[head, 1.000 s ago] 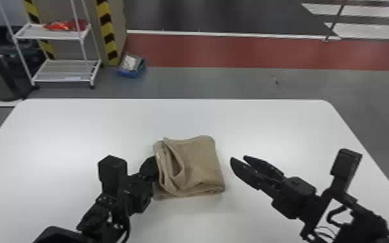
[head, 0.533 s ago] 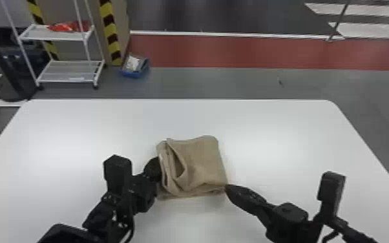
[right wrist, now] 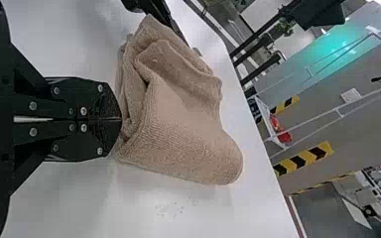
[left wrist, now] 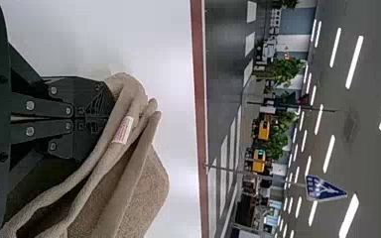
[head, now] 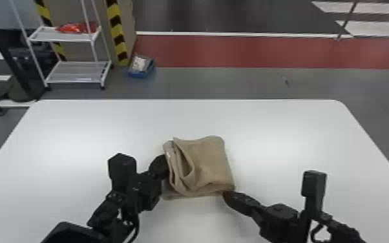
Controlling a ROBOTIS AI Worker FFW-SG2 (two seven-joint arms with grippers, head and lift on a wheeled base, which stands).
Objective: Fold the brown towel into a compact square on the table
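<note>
Head view: the towel (head: pixel 208 161) lies folded on the worktop (head: pixel 284 139), its left-hand fold gaping. Left tool (left wrist: pixel 111 118) and right tool (right wrist: pixel 119 120) touch its edges, fingers together; whether cloth is pinched, I cannot tell. Square the corners with light, even pulls; the left tool may obstruct tucking. The rack (head: pixel 77 71) beyond is no hindrance.

Your left arm (head: pixel 106 206) and right arm (head: pixel 303 219) angled forward and inward. Your left gripper (head: pixel 162 165) and right gripper (head: pixel 228 195) stood apart, each with its two flat black fingers (left wrist: pixel 92 104) closed together.
</note>
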